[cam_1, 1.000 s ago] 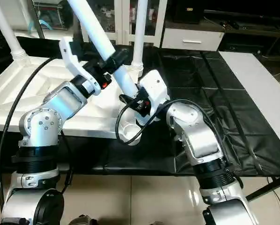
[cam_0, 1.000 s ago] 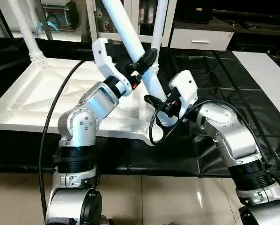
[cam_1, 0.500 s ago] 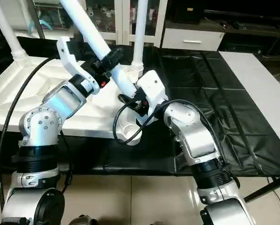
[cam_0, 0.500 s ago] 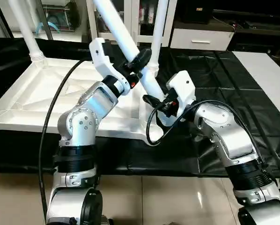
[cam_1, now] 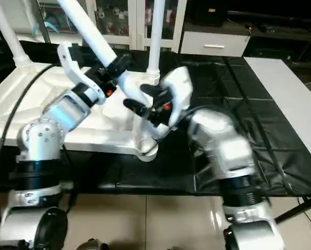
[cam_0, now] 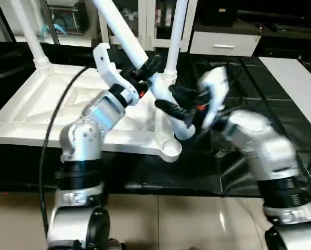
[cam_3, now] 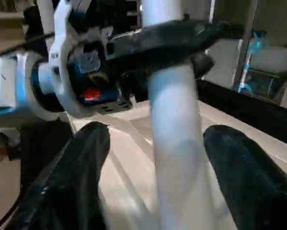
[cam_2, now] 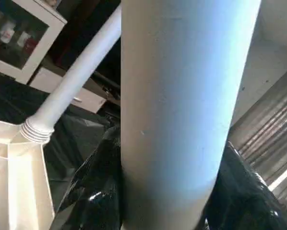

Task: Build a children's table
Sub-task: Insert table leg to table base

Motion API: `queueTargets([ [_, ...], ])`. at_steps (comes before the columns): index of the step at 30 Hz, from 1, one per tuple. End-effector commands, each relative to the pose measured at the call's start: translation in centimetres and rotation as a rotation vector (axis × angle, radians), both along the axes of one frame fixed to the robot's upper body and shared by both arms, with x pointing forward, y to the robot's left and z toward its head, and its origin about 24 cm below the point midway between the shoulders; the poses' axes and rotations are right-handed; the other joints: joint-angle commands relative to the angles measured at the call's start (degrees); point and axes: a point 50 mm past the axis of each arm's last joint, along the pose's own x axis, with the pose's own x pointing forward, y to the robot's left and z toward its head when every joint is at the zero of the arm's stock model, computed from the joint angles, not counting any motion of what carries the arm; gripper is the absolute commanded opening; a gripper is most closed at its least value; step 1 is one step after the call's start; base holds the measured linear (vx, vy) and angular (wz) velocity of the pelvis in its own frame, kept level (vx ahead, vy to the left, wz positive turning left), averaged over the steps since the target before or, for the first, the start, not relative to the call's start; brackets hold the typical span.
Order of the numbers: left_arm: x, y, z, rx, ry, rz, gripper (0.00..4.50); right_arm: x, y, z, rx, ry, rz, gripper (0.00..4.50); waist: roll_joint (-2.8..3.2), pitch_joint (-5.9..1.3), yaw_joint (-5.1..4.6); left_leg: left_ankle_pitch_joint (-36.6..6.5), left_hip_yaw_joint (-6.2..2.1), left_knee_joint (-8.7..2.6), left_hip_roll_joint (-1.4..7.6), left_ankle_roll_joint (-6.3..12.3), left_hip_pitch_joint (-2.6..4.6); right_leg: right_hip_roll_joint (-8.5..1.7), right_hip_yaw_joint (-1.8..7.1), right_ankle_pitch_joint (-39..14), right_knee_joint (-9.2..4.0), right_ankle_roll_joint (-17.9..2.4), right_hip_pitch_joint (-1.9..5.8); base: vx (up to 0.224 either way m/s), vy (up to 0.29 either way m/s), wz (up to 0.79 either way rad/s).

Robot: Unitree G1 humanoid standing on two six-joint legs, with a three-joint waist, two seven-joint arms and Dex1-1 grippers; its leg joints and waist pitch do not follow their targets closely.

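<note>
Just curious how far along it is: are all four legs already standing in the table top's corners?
No: two legs stand in far corners, a third leg is tilted in the left gripper.

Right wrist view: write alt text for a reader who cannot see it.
A white table leg rises between the right gripper's two spread black fingers, which stand clear of it. Higher up, the left gripper clamps the same leg, above the white table top.

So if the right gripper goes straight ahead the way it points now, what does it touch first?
Most likely the tilted white leg: it stands between the right gripper's open fingers. Beyond it comes the left gripper, clamped on the same leg higher up; how far is hard to judge.
</note>
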Motion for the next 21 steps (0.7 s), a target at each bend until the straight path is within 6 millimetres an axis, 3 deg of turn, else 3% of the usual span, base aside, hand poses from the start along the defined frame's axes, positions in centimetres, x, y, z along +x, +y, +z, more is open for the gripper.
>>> queueTargets([
  [1,-0.3,-0.4,1.7,-0.003,-0.061,-0.094,1.80,0.5,-2.0,1.5,0.047,0.027,-0.015,3.80,0.69,-4.91,-0.11,-11.72,-0.49,-4.09,0.28,-0.12,1.89,-1.36,1.36,-4.39,-3.73,-13.38,3.25,0.000,0.000,0.00],
  [2,-0.6,-0.3,2.5,-0.001,-0.087,-0.164,1.80,0.9,-3.8,2.0,0.053,0.065,-0.033,3.85,0.46,-4.87,0.04,-11.61,-0.43,-4.06,0.34,-0.71,1.91,-1.29,1.32,-5.49,-3.77,-13.57,3.02,0.000,0.000,0.00],
  [4,-0.8,-0.3,2.8,0.001,-0.098,-0.204,1.80,1.1,-4.7,2.1,0.049,0.087,-0.038,4.02,0.74,-4.74,0.31,-12.26,-0.39,-4.03,0.36,-1.36,1.99,-1.43,1.34,-7.00,-3.80,-13.58,2.88,0.000,0.000,0.00],
  [9,-1.2,-0.4,3.3,-0.001,-0.112,-0.268,1.80,1.3,-6.2,2.3,0.074,0.164,-0.039,4.11,0.15,-4.92,0.16,-10.60,-0.32,-3.89,0.23,-0.71,1.70,-1.64,1.32,-6.72,-3.85,-13.68,3.36,0.000,0.000,0.00],
  [21,-1.5,-0.5,3.7,0.005,-0.115,-0.398,1.80,0.9,-4.9,2.3,0.074,0.241,0.094,4.11,0.25,-4.93,0.43,-9.83,-0.35,-3.94,0.37,-0.76,1.72,-1.64,1.23,-6.81,-3.76,-13.75,3.25,0.000,0.000,0.00],
])
